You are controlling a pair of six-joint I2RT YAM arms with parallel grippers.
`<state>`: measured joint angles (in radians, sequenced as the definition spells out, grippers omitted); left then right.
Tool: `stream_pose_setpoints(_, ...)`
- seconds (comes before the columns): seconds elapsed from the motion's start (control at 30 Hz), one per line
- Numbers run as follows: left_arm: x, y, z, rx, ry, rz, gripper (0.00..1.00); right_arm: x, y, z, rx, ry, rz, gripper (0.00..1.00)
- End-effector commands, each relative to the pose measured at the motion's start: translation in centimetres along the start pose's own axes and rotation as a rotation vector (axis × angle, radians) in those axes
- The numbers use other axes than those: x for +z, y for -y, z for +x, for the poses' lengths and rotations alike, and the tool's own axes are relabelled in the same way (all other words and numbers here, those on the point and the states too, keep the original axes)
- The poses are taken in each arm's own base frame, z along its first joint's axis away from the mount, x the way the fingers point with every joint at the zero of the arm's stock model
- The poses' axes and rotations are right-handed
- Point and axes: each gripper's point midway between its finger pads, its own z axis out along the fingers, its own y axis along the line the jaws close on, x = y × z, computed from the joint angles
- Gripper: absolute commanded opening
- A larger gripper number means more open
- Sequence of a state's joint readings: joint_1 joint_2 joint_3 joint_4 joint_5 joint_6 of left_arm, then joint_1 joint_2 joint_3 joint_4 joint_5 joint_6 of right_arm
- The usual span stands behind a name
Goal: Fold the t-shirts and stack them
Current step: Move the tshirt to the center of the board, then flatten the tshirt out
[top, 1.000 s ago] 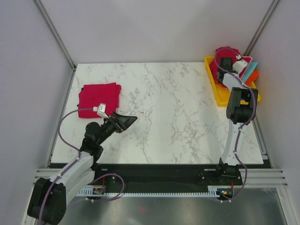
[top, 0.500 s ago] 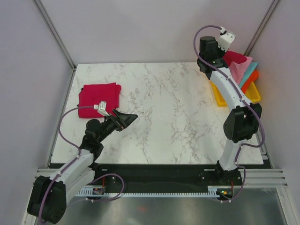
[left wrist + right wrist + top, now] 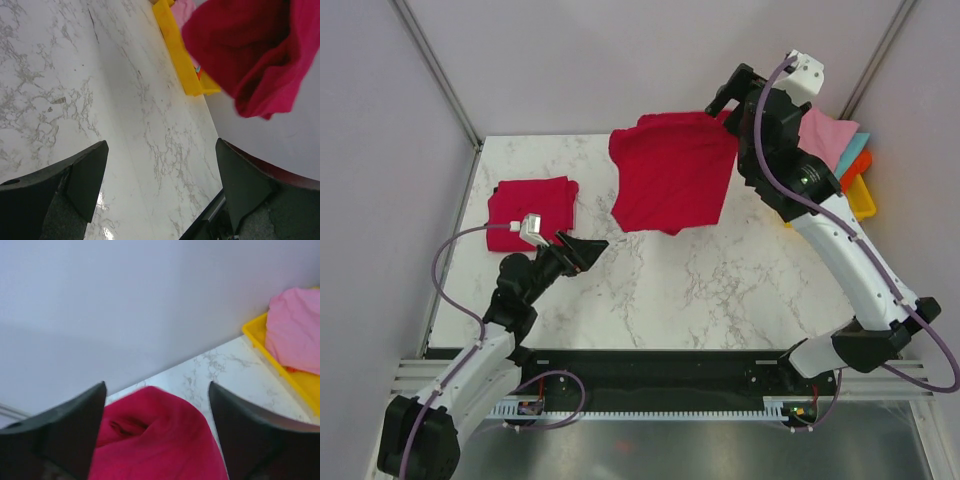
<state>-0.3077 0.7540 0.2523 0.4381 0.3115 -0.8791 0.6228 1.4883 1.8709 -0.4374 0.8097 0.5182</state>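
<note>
A red t-shirt (image 3: 672,172) is spread out in mid-air over the back middle of the marble table (image 3: 720,290). It also shows in the left wrist view (image 3: 250,50). My right gripper (image 3: 726,95) is at the shirt's upper right corner with its jaws wide open. In the right wrist view the red cloth (image 3: 155,440) bulges just below the gap between the fingers (image 3: 157,385), and neither finger pinches it. A second t-shirt (image 3: 530,205) lies folded at the left of the table. My left gripper (image 3: 592,250) hovers open and empty to that shirt's right (image 3: 162,145).
A yellow bin (image 3: 861,192) stands at the back right edge, holding pink cloth (image 3: 825,135) and other coloured cloths. The bin (image 3: 175,50) and the pink cloth (image 3: 295,330) also show in the wrist views. Grey walls enclose the table on three sides.
My right arm rose out of the yellow bin with the red t-shirt, swung left over the table and opened its jaws. The left arm has barely moved.
</note>
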Motion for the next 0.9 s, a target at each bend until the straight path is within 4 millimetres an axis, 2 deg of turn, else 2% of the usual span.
stream_pose_setpoints(0.0, 0.0, 0.5, -1.9, 0.094, 0.065, -0.014, 0.96, -0.8, 1.3, 4.3, -0.014, -0.159, -0.004, 0.98)
stream_pose_setpoints(0.07, 0.0, 0.5, -1.9, 0.104, 0.063, -0.017, 0.96, -1.6, 2.2, 7.5, -0.049, -0.257, -0.015, 0.98)
stream_pose_setpoints(0.1, 0.1, 0.4, -1.9, 0.106, 0.06, -0.018, 0.96, -2.4, 1.9, 9.1, -0.045, -0.306, -0.049, 0.98)
stream_pose_setpoints(0.13, 0.2, 0.7, -1.9, 0.108, 0.052, -0.011, 0.96, -2.9, 3.8, 13.0, -0.098, -0.368, -0.028, 0.97)
stream_pose_setpoints(0.17, 0.5, 0.2, -1.5, 0.104, 0.033, -0.025, 0.96, -3.9, 3.3, 12.7, -0.065, -0.341, -0.079, 0.96)
stream_pose_setpoints(0.2, 0.6, 0.1, -1.5, 0.105, 0.025, -0.028, 0.96, -4.9, 3.1, 14.4, -0.08, -0.363, -0.114, 0.94)
stream_pose_setpoints(0.23, 0.8, -0.1, -1.4, 0.103, 0.016, -0.034, 0.96, -5.5, 4.9, 17.8, -0.135, -0.412, -0.103, 0.89)
stream_pose_setpoints(0.27, 1.2, -0.6, -1.0, 0.099, -0.004, -0.049, 0.96, -5.9, 4.7, 18.3, -0.123, -0.4, -0.133, 0.87)
stream_pose_setpoints(0.3, 1.4, -0.8, -0.9, 0.099, -0.015, -0.058, 0.96, -6.5, 4.7, 19.8, -0.149, -0.421, -0.156, 0.85)
stream_pose_setpoints(0.33, 1.6, -0.8, -1.1, 0.102, -0.016, -0.061, 0.96, -6.9, 5.9, 22.4, -0.193, -0.463, -0.157, 0.85)
stream_pose_setpoints(0.47, 2.4, -2.1, -1.0, 0.116, -0.031, -0.113, 0.95, -6.8, 6.9, 27.7, -0.252, -0.526, -0.175, 0.79)
stream_pose_setpoints(0.5, 2.7, -2.9, -0.9, 0.123, -0.041, -0.151, 0.95, -7.0, 7.6, 29.1, -0.273, -0.54, -0.178, 0.74)
stream_pose_setpoints(0.6, 3.5, -4.8, -0.4, 0.132, -0.073, -0.219, 0.93, -6.6, 8.0, 30.5, -0.264, -0.508, -0.191, 0.73)
stream_pose_setpoints(0.63, 4.0, -4.9, -0.8, 0.134, -0.068, -0.227, 0.92, -6.8, 8.4, 31.1, -0.27, -0.515, -0.194, 0.73)
stream_pose_setpoints(0.7, 4.8, -5.5, -0.6, 0.148, -0.088, -0.241, 0.89, -7.0, 7.7, 31.1, -0.272, -0.525, -0.234, 0.72)
stream_pose_setpoints(0.8, 7.0, -7.1, -0.3, 0.172, -0.144, -0.282, 0.87, -7.0, 7.8, 30.5, -0.27, -0.501, -0.237, 0.73)
stream_pose_setpoints(0.83, 8.3, -7.7, -0.1, 0.172, -0.176, -0.294, 0.86, -7.1, 8.1, 30.6, -0.274, -0.503, -0.234, 0.73)
stream_pose_setpoints(0.87, 8.8, -8.0, 0.2, 0.171, -0.203, -0.3, 0.81, -7.1, 8.1, 30.3, -0.27, -0.496, -0.233, 0.73)
